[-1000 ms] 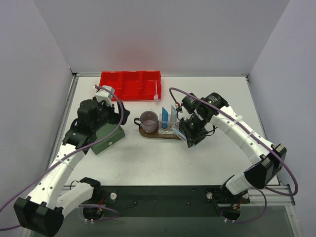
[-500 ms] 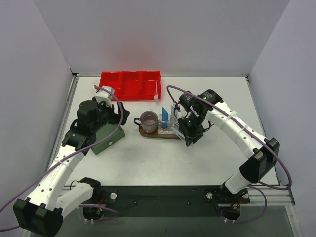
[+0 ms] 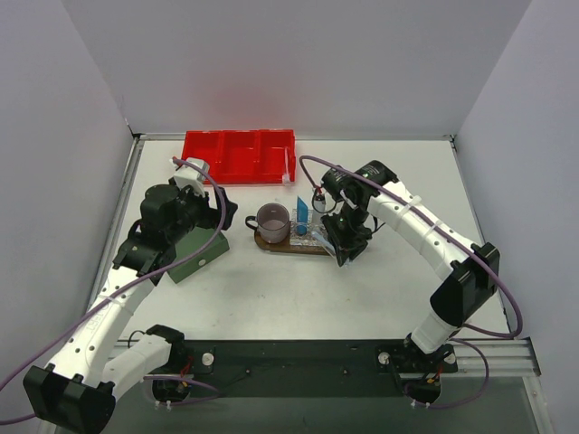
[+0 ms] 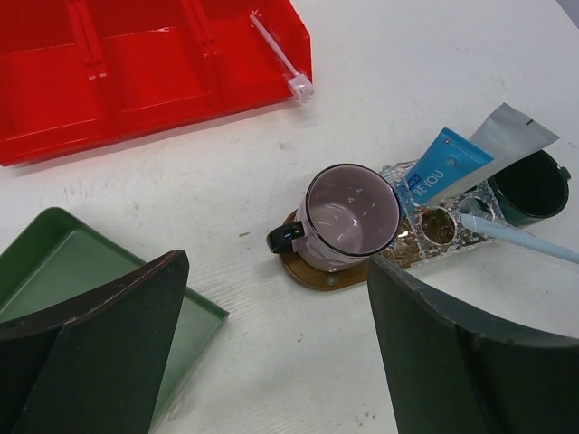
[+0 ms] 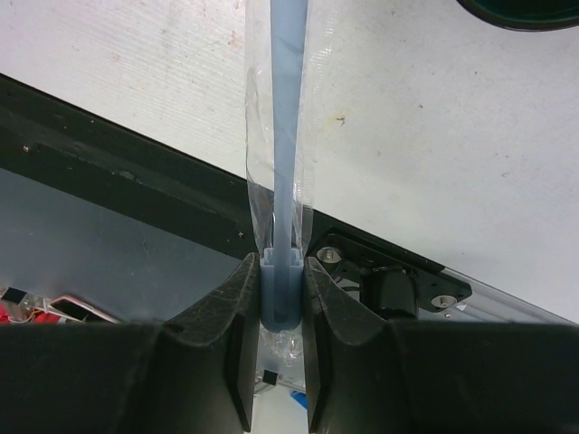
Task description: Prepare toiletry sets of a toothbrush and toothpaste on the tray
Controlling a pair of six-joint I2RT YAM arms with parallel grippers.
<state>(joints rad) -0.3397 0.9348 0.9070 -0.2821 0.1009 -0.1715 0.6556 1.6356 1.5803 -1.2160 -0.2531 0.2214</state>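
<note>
Two toothbrushes showed up. One lay in the end compartment of the red bin. The other toothbrush was pinched at its bristle head by the right fingers, still in its clear wrapper.

Its far tip reached in by the tray, right next to the blue tube. I couldn't tell if it was touching down.

My guess is it's super light and thin, a bit springy, and the wrapper looked slippery. Holding the head end seemed right, but with that much stick hanging out it could swivel.

The left fingers were spread wide with nothing in them, hovering by the green box above the surface.

Compared with a second earlier, the right arm's elbow had swung inward and the brush had nudged closer to the tray. The left arm hadn't budged.
</note>
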